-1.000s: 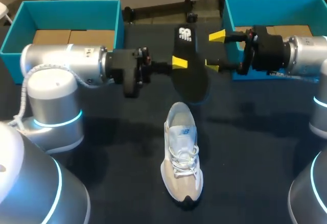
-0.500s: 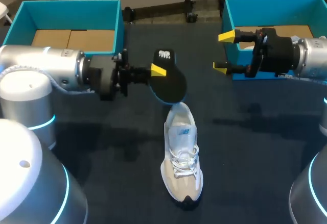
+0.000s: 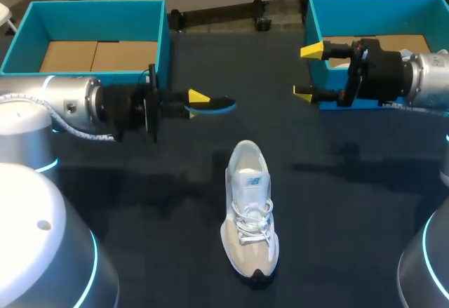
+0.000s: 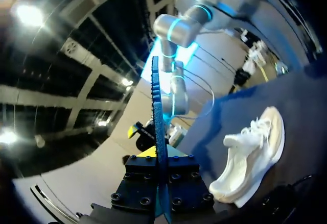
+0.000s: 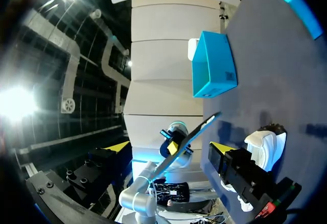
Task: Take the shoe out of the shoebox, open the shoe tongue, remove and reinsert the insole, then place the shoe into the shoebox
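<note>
Reinserting judged as step in hand: insole (image 3: pixel 210 103) clamped in left gripper (image 3: pixel 197 103), held above table beyond white sneaker (image 3: pixel 249 210) heel. Front end should be angled down into sneaker opening first. Right gripper (image 3: pixel 307 71) spread empty, beyond sneaker to its right.

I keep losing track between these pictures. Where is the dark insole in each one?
Head view: insole edge-on in the left hand, beyond the white shoe.
Left wrist view: insole, a thin edge clamped in that hand, white shoe beside it.
Right wrist view: insole ahead, near the white shoe.
Shared landmark: the white shoe.
</note>
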### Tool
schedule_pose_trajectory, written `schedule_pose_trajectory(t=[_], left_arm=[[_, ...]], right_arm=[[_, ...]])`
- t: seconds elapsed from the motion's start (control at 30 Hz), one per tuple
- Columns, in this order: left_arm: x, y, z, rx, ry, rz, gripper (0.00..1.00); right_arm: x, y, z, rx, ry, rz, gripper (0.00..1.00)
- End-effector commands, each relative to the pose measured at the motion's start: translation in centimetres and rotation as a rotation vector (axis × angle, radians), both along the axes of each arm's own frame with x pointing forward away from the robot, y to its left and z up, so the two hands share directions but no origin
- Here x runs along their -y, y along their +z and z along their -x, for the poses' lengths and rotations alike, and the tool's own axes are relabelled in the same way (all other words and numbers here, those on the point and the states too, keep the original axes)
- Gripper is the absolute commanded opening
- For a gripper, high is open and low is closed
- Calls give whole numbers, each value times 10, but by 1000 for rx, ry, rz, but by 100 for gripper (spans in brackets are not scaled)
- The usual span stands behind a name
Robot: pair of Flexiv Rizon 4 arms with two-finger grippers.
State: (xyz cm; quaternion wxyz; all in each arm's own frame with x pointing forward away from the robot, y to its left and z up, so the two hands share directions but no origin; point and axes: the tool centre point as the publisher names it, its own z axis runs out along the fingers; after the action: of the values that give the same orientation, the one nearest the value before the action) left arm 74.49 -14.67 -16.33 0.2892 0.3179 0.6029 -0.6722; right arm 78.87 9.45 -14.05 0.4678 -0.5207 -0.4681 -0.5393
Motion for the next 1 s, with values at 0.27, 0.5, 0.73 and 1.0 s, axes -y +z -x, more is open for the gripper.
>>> schedule_pose_trajectory(t=[0.27, 0.5, 0.73, 1.0], left_arm=[[-1, 1, 0, -321, -32, 55, 0], [11, 9, -5, -794, -61, -35, 0], [20, 17, -11, -1317, -20, -98, 0], [25, 11, -24, -1746, -22, -92, 0]], right_arm=[[-1, 0, 1, -1, -1, 2, 100], [-1, 0, 1, -1, -1, 2, 100], [-1, 0, 1, -1, -1, 2, 100], [-1, 0, 1, -1, -1, 2, 100]])
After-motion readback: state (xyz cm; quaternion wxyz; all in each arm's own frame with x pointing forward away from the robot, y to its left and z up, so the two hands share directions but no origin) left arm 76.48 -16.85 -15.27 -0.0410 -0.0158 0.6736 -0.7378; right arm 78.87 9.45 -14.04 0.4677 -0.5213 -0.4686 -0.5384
